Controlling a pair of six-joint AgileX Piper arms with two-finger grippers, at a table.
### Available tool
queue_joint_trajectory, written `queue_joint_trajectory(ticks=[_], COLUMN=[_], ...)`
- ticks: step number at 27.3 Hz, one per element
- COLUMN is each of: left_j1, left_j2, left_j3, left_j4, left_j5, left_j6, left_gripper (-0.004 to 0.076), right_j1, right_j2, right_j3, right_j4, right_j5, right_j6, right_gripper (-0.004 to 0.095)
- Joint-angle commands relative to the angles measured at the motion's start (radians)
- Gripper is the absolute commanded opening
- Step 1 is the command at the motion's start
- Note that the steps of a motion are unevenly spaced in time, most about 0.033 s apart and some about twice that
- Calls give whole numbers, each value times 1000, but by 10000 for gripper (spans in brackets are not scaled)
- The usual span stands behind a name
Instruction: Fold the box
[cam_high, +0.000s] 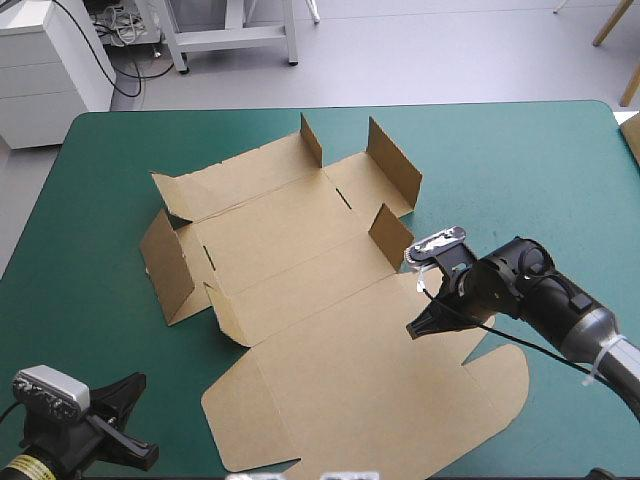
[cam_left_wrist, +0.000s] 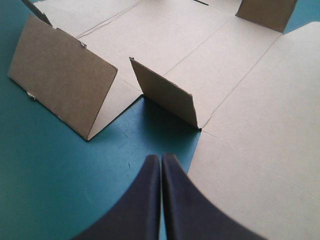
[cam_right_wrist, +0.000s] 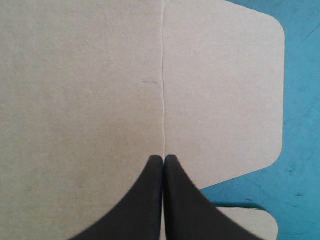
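— Where is the box?
— I have the box (cam_high: 320, 300) mid-table (cam_high: 520, 160), opened out. Its lid (cam_high: 350, 390) lies flat toward the near edge, and several short flaps (cam_high: 393, 160) stand up around the middle panels.
— And your left gripper?
— My left gripper (cam_left_wrist: 161, 157) has its fingers pressed together, holding nothing. It sits over the cover (cam_left_wrist: 60, 175) just off the box's near left side, pointing at a raised flap (cam_left_wrist: 165, 92).
— The right one?
— My right gripper (cam_right_wrist: 163, 157) is also pressed together and empty. It is over the lid, its tip at the crease (cam_right_wrist: 162, 75) where the rounded tab (cam_right_wrist: 225, 90) joins. I cannot tell whether it touches the board.
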Motion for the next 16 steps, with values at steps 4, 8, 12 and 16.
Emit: queue_joint_trajectory(ticks=[4,8,12,16], left_j1=[-1,-1,-1,-1], left_j2=[14,14,14,14], left_j3=[-22,-22,-22,-22], left_j4=[-13,-13,-13,-13], left_j5=[-69,-69,-69,-69], left_j6=[-4,-4,-4,-4], left_gripper=[-8,-8,-8,-8], right_j1=[-2,-2,-2,-2], right_j2=[-23,-23,-23,-23], right_j3=[-32,-32,-32,-32], right_j4=[50,50,50,50], right_j5=[26,31,31,31], right_j6=[-1,-1,-3,-3], right_gripper=[-22,-21,-21,-21])
